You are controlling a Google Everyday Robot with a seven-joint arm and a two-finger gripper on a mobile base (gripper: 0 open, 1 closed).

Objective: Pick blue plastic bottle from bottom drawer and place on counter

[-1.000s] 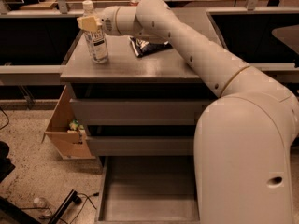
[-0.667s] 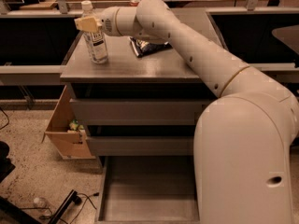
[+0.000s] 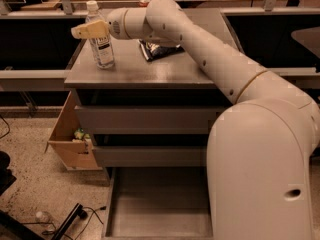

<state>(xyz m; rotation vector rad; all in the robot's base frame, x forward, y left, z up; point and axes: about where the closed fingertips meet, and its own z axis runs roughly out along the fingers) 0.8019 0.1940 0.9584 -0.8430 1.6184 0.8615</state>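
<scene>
The blue plastic bottle (image 3: 101, 46), clear with a white cap and a white label, stands upright on the counter (image 3: 150, 71) near its back left corner. My gripper (image 3: 85, 32) is at the bottle's shoulder, just below the cap, and its tan tip crosses in front of the bottle. The arm reaches in from the right over the counter. The bottom drawer (image 3: 160, 209) is pulled open at the foot of the cabinet, and its grey floor is bare.
A dark crumpled snack bag (image 3: 159, 49) lies on the counter behind my arm. Two shut grey drawers (image 3: 145, 119) sit above the open one. An open cardboard box (image 3: 67, 141) holding small items leans against the cabinet's left side. Cables lie on the floor (image 3: 55, 219).
The gripper's tan tip sits slightly lower and further left against the bottle than before. The bottle has stayed where it was on the counter.
</scene>
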